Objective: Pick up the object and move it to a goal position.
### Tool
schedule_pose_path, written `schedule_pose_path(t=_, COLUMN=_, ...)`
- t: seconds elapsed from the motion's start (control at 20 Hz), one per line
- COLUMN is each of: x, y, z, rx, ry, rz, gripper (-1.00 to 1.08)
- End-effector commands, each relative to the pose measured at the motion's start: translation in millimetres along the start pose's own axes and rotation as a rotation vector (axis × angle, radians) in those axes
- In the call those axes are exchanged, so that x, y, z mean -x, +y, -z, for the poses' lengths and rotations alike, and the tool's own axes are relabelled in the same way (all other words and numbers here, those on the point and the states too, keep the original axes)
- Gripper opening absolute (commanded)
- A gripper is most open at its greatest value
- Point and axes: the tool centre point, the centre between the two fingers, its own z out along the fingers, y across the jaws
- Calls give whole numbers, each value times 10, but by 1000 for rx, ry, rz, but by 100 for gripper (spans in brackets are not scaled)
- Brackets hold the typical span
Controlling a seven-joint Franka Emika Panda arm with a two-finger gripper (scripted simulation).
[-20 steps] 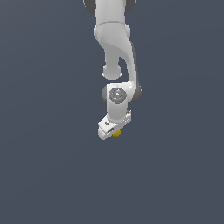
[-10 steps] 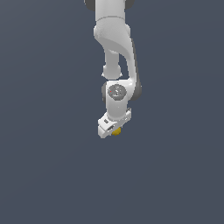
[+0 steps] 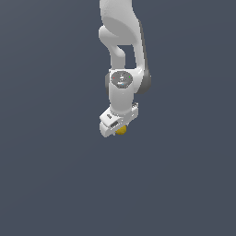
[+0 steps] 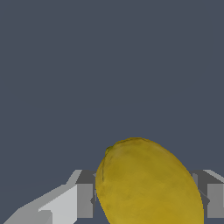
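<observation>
The object [image 3: 121, 130] is a small mustard-yellow, lemon-like ball peeking out under the white gripper [image 3: 117, 129] in the exterior view. In the wrist view the object [image 4: 148, 183] fills the space between the two grey-white fingers [image 4: 81, 194], which press against its sides. The gripper is shut on it. The white arm comes down from the top of the exterior view, and its hand hides most of the object there.
A plain dark grey-blue surface [image 3: 55, 175] fills both views. No other objects, containers or edges show.
The arm and gripper have moved slightly upward with the object held; the grip itself looks the same.
</observation>
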Motion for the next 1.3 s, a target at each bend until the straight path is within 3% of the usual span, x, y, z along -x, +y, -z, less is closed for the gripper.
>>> schedule_pose_path(t=0.0, x=44, y=-1, z=247, rx=1, ry=1, rz=0, gripper=-100)
schedule_pose_path(t=1.25, x=550, y=4, z=3040, rx=-1, ry=3, rz=2, gripper=-100)
